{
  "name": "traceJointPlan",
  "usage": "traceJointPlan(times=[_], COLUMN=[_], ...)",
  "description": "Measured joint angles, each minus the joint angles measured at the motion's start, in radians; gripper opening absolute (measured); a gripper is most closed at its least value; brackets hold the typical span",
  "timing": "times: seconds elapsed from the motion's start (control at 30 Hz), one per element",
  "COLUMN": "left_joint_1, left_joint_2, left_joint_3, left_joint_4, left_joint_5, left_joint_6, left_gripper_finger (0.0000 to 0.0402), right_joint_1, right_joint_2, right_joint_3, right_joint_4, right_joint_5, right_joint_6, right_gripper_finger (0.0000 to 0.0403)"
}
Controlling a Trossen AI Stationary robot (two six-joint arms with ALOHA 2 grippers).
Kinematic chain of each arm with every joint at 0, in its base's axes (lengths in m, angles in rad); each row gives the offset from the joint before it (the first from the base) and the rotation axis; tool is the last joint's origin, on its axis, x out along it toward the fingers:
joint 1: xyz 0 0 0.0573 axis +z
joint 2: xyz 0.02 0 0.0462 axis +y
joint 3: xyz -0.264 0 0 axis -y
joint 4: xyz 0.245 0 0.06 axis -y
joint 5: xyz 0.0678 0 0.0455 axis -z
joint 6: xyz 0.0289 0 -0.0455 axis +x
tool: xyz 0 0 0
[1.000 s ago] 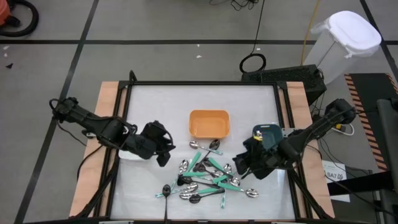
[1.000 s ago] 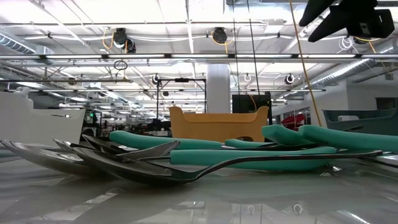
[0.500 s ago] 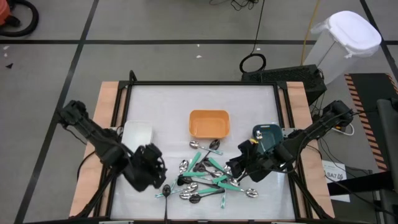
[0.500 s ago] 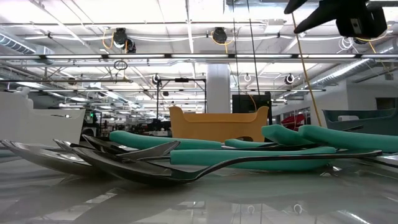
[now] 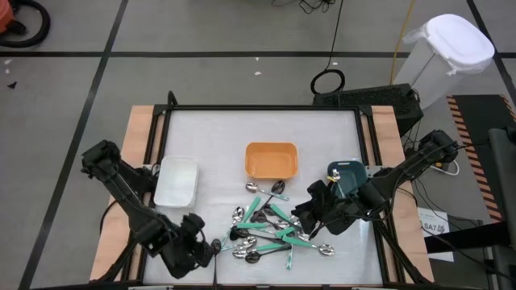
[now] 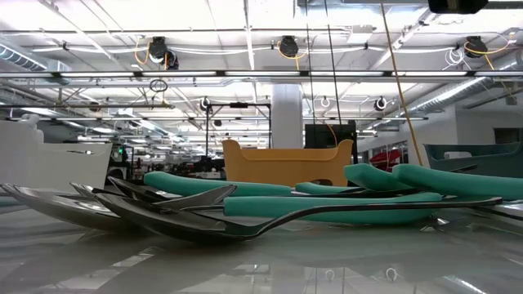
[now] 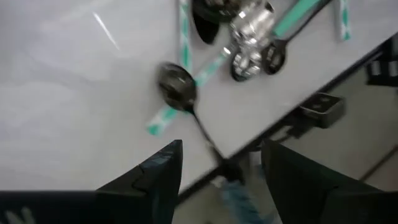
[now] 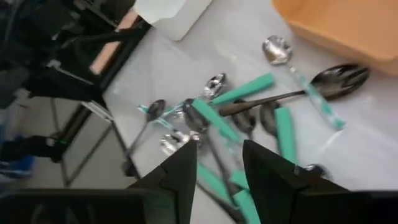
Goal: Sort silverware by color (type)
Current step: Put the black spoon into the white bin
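The silverware (image 5: 266, 229) lies in a loose pile on the white table, near its front edge: shiny spoon heads, teal handles, some black pieces. In the low view it fills the foreground (image 6: 270, 208). My left gripper (image 5: 203, 249) hangs at the pile's near left end, open, pointing steeply down. In the left wrist view (image 7: 221, 163) its fingers stand above a black spoon (image 7: 178, 87) lying flat on the table, clear of it. My right gripper (image 5: 310, 219) hovers over the pile's right side, open, with nothing between its fingers (image 8: 217, 167).
An orange bin (image 5: 272, 159) stands beyond the pile, a white bin (image 5: 176, 181) at the left and a dark teal bin (image 5: 348, 173) at the right. The table's front edge (image 7: 292, 118) runs under the black spoon's handle. Bare table lies at the far side.
My left gripper has swung from beside the white bin toward the table's near edge and down, rolling as it went, and now stands over the black spoon. My right gripper has risen a little, leaving the low view almost entirely. The silverware has not moved.
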Motion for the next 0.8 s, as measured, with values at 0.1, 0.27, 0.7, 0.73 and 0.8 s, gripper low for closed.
traceJointPlan(times=[0.1,0.27,0.7,0.73,0.8], left_joint_1=[-0.01,-0.023,-0.015,-0.014,-0.008], left_joint_2=[0.027,0.091,0.242,0.252,0.271], left_joint_3=[0.0,0.0,0.0,0.0,0.0], left_joint_4=[0.071,0.145,0.172,0.172,0.174], left_joint_5=[0.0,0.016,0.079,0.083,0.087], left_joint_6=[-0.096,-0.261,-0.339,-0.341,-0.342], left_gripper_finger=[0.0216,0.0216,0.0216,0.0216,0.0216], right_joint_1=[-0.023,-0.059,-0.003,0.0,0.006], right_joint_2=[0.0,0.0,0.0,0.0,0.0], right_joint_3=[0.004,0.004,0.004,0.004,0.004], right_joint_4=[-0.018,-0.037,-0.066,-0.072,-0.091], right_joint_5=[-0.031,-0.218,-0.322,-0.334,-0.34], right_joint_6=[-0.047,-0.109,-0.228,-0.236,-0.247], right_gripper_finger=[0.0125,0.0125,0.0125,0.0125,0.0125])
